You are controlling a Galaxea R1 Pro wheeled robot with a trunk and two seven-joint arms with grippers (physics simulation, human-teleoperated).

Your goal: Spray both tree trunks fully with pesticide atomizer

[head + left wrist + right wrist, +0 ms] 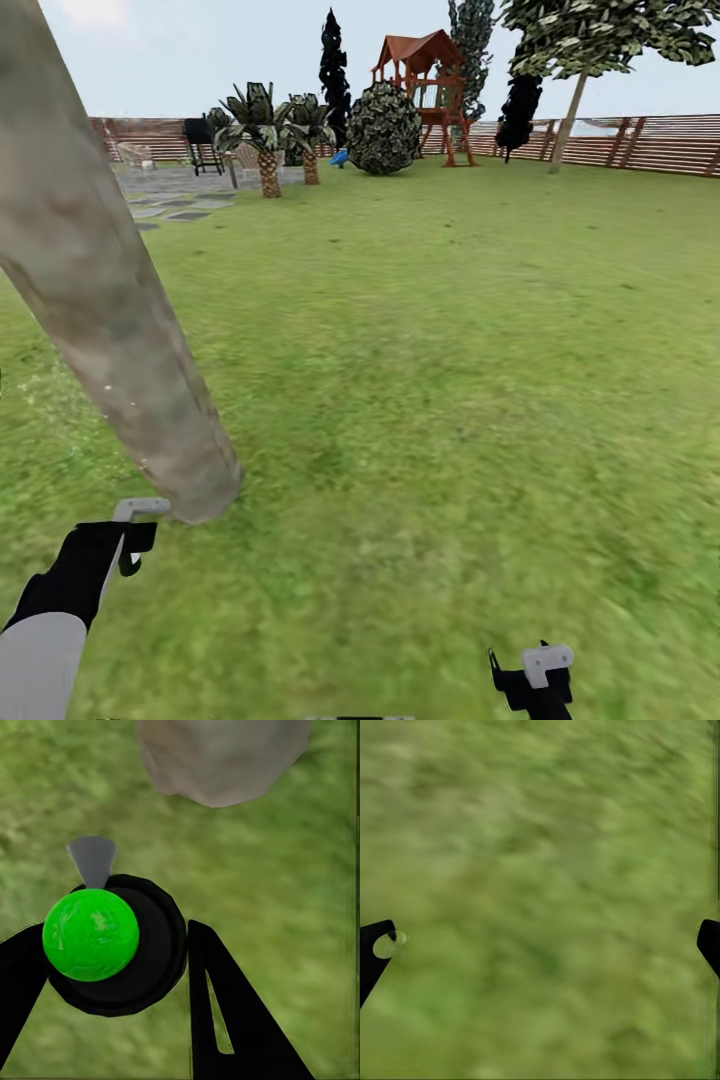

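A thick grey-brown tree trunk (110, 290) leans across the left of the head view, its foot in the grass just ahead of my left gripper (128, 545). That gripper is shut on the pesticide atomizer (112, 945), a black round body with a green cap and a grey nozzle (142, 508) pointing toward the trunk's base (221, 757). A second tree (572, 110) stands far off at the back right by the fence. My right gripper (532, 680) hangs open over bare grass, its fingertips (375, 945) wide apart.
Lawn stretches ahead and to the right. At the back stand short palms (268, 150), a round bush (384, 130), a red playset (420, 70), dark narrow trees (333, 60), stone paving (170, 195) and the slatted wooden fence (640, 140).
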